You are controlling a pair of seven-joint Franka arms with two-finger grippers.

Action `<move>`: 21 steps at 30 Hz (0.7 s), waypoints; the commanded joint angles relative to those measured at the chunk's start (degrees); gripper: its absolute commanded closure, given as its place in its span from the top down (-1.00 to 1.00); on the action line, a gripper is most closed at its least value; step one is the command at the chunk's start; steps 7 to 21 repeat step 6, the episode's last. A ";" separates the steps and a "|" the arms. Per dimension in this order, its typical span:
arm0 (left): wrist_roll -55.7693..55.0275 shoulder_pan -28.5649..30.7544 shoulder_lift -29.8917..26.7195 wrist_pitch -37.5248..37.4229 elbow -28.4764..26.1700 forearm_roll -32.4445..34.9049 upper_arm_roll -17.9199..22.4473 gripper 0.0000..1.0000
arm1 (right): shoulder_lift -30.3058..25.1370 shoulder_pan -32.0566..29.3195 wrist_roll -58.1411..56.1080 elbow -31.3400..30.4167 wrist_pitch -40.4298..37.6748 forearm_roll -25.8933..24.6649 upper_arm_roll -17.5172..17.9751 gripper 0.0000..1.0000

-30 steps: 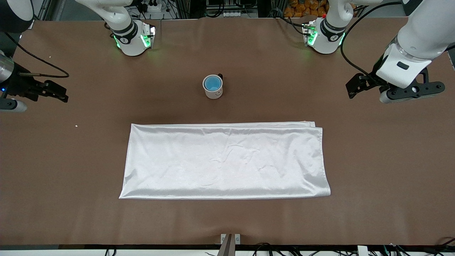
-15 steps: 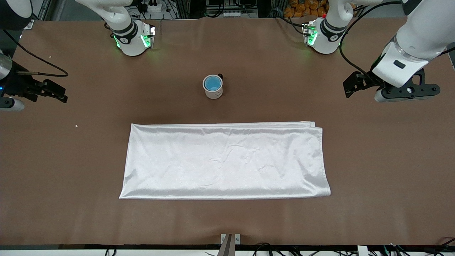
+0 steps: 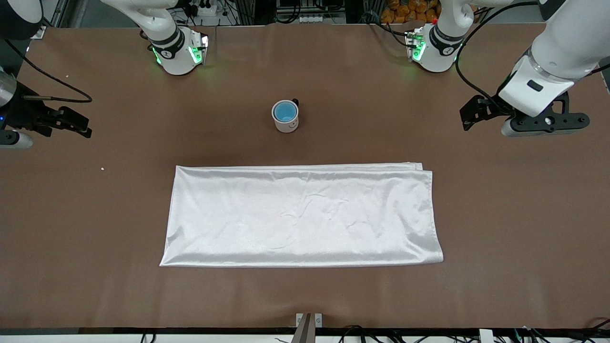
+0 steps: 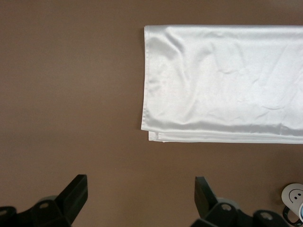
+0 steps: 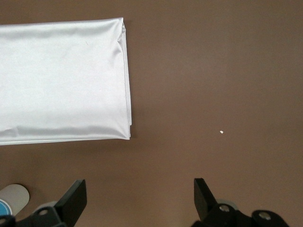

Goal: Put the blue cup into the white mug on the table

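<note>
On table point(image 3: 95, 214) blue cup point(image 3: 285, 112) inside white mug point(image 3: 287, 123); wrist views show both pincers spread, seemingly empty

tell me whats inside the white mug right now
The blue cup sits upright inside the white mug, its bright blue interior showing within the mug's rim. The cup's outer wall and the mug's bottom are covered, so nothing below the cup can be seen.

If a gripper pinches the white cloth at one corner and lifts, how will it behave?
The white cloth would probably hang limp: it lies flat with soft creases. Its sheen suggests slippery fabric. Folded layers at the edge may separate.
</note>
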 commanded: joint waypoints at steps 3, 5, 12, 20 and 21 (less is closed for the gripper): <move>1.83 0.89 0.62 -0.45 1.35 -1.28 -0.57 1.00 | -1.40 -0.45 0.85 -1.37 0.60 1.04 0.36 1.00; 1.83 0.89 0.62 -0.45 1.35 -1.36 -0.49 1.00 | -1.40 -0.45 0.85 -1.37 0.60 1.04 0.36 1.00; 1.83 0.98 0.62 -0.45 1.35 -1.45 -0.49 1.00 | -1.40 -0.45 0.85 -1.37 0.60 1.04 0.36 1.00; 1.83 0.98 0.62 -0.45 1.35 -1.45 -0.49 1.00 | -1.40 -0.45 0.85 -1.37 0.60 1.04 0.36 1.00; 1.83 0.98 0.62 -0.45 1.35 -1.45 -0.49 1.00 | -1.40 -0.45 0.85 -1.37 0.60 1.04 0.36 1.00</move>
